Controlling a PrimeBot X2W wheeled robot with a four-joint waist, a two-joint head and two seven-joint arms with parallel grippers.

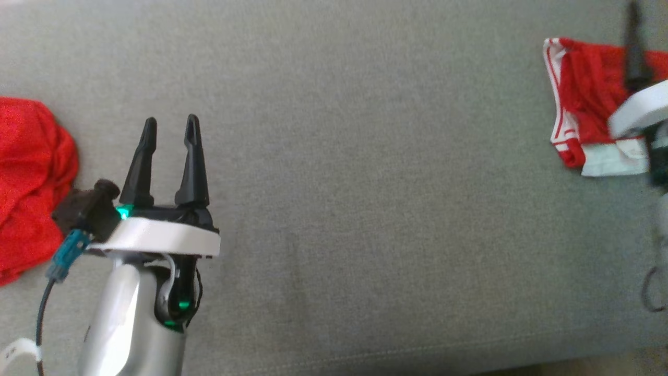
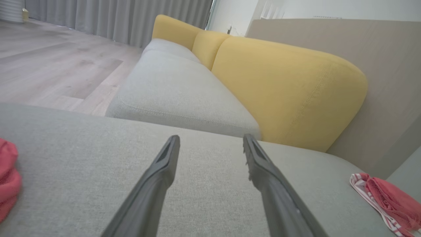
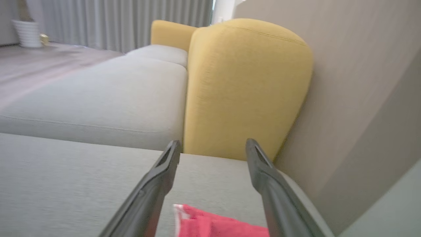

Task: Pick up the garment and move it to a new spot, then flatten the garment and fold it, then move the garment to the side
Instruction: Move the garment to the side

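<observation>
Item 1: red garment (image 1: 589, 89) with white stripes and white trim, folded at the far right of the grey sofa seat (image 1: 365, 183).
Item 2: right gripper (image 3: 213, 143), over that garment, fingers spread and pinching nothing; the red fabric lies below, between them.
Item 3: left gripper (image 1: 171, 121), near left, fingers spread and empty, above bare grey upholstery.
Item 4: second red cloth (image 1: 26, 172), crumpled at the left edge, just beside the left wrist.
Item 5: yellow back cushion (image 2: 289, 89), beyond the seat.
</observation>
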